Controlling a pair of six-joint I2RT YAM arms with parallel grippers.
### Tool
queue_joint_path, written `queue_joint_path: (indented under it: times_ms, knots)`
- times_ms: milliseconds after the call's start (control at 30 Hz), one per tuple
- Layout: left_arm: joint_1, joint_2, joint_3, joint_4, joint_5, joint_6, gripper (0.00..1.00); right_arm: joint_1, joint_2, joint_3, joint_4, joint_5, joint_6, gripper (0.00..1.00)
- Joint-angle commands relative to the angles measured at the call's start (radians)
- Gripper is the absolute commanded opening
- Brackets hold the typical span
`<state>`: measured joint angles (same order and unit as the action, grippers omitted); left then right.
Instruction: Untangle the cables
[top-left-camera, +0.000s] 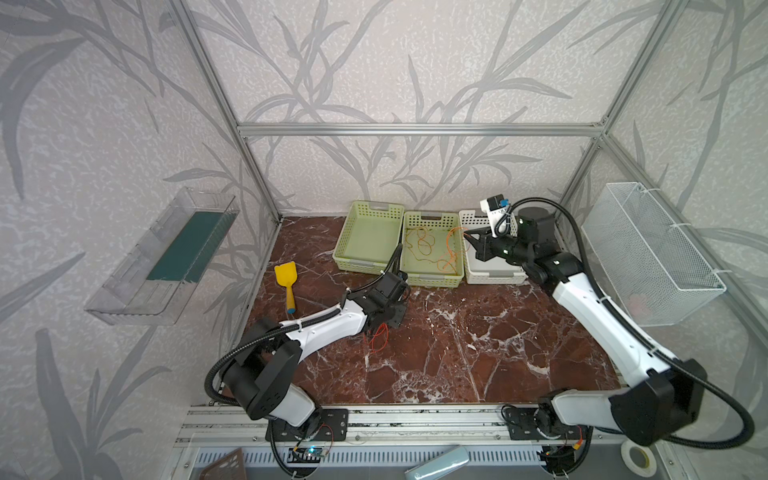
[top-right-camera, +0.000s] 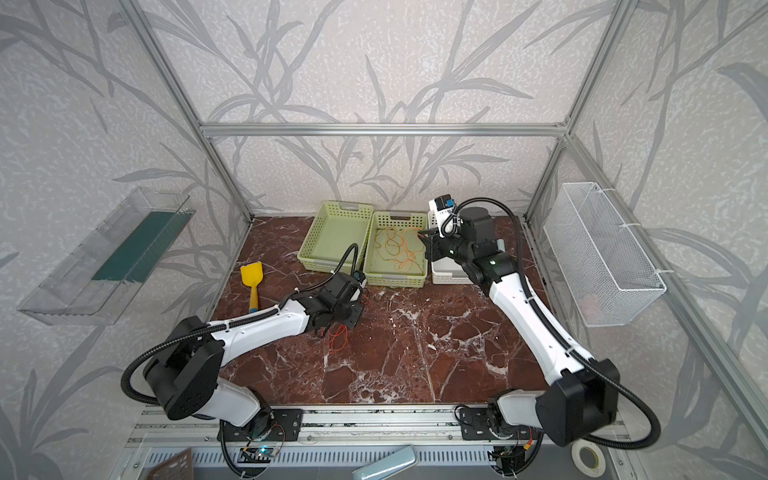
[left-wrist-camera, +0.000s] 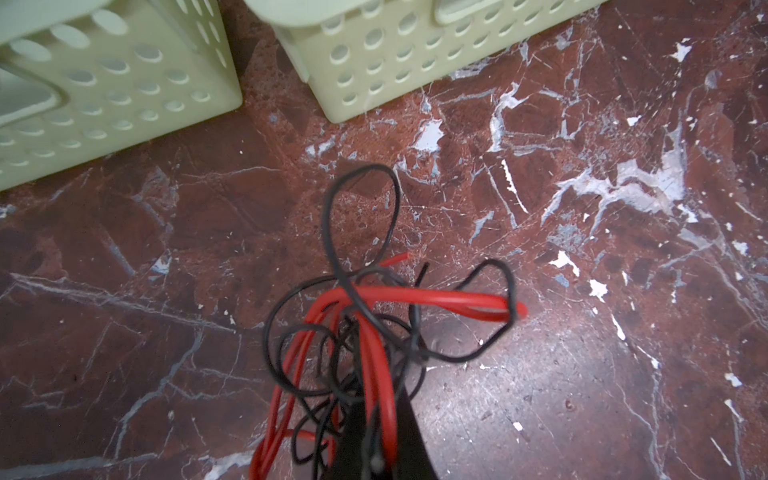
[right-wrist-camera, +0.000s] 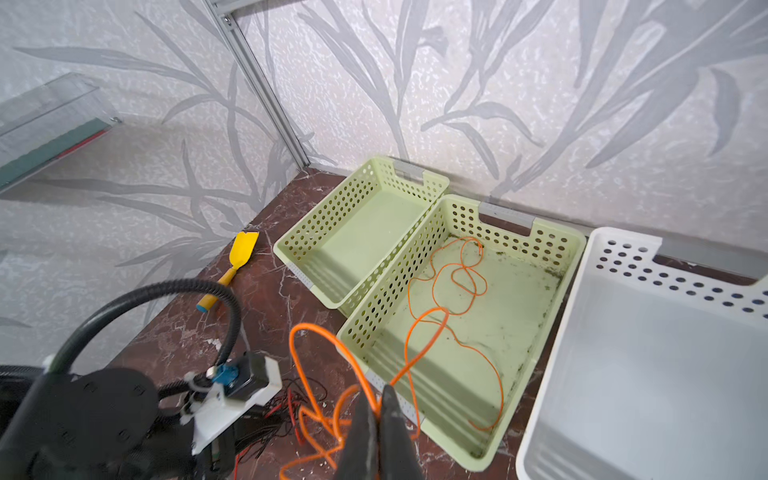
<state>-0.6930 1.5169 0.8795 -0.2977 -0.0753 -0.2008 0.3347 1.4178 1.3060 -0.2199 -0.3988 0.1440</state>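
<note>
Cables first: my left gripper (left-wrist-camera: 368, 411), pressed shut low over the red-brown marble tabletop (top-left-camera: 457, 353), pinches a snarl of red cable (left-wrist-camera: 415, 297) and black cable (left-wrist-camera: 364, 167). Further off, my right gripper (right-wrist-camera: 374, 395) is clamped on the orange cable (right-wrist-camera: 311, 325), whose loose loops lie in the middle green basket (top-left-camera: 434, 281), flanked by a second green basket (top-left-camera: 360, 265) and a white basket (top-left-camera: 494, 277). Behind them rises leaf-patterned wallpaper (top-left-camera: 415, 75) inside an aluminium frame (top-left-camera: 415, 129), a wire mesh basket (top-left-camera: 648, 249) hanging on the right.

The left fingers (left-wrist-camera: 409, 451) and right fingers (right-wrist-camera: 397, 436) are pinched together.
</note>
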Motion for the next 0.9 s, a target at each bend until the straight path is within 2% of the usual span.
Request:
queue_joint_path:
  times_ms: [0,100,167,200,300,400,467,567,700,800,867]
  knots:
    - [-0.002,-0.005,-0.012,0.020,0.012,-0.022,0.00,0.017,0.163,0.106,0.005,0.000,-0.040,0.00]
    - [-0.002,-0.008,-0.009,0.020,0.025,-0.026,0.00,0.043,0.318,0.207,-0.017,0.033,-0.066,0.01]
    - [-0.003,-0.013,-0.008,0.020,0.025,-0.030,0.00,0.064,0.403,0.262,-0.052,0.094,-0.086,0.05]
    - [-0.002,-0.018,-0.008,0.022,0.023,-0.031,0.00,0.074,0.445,0.294,-0.083,0.119,-0.095,0.11]
    - [-0.002,-0.028,-0.005,0.023,0.020,-0.029,0.00,0.091,0.553,0.390,-0.216,0.170,-0.104,0.46]
    - [-0.002,-0.032,0.004,0.016,0.012,-0.024,0.00,0.104,0.635,0.509,-0.419,0.200,-0.112,0.63]
    - [-0.002,-0.032,0.012,0.011,0.005,-0.020,0.00,0.105,0.645,0.523,-0.469,0.189,-0.113,0.67]
    - [-0.002,-0.032,0.029,0.010,-0.006,-0.014,0.00,0.103,0.606,0.455,-0.423,0.174,-0.098,0.77]
    - [-0.003,-0.015,0.056,0.025,0.003,0.001,0.02,0.101,0.585,0.424,-0.389,0.146,-0.081,0.81]
    - [-0.002,0.009,0.084,0.022,0.024,0.003,0.05,0.071,0.584,0.415,-0.348,0.004,-0.020,0.81]
    - [-0.002,0.023,0.093,0.023,0.040,0.001,0.08,0.057,0.582,0.399,-0.309,-0.052,0.011,0.84]
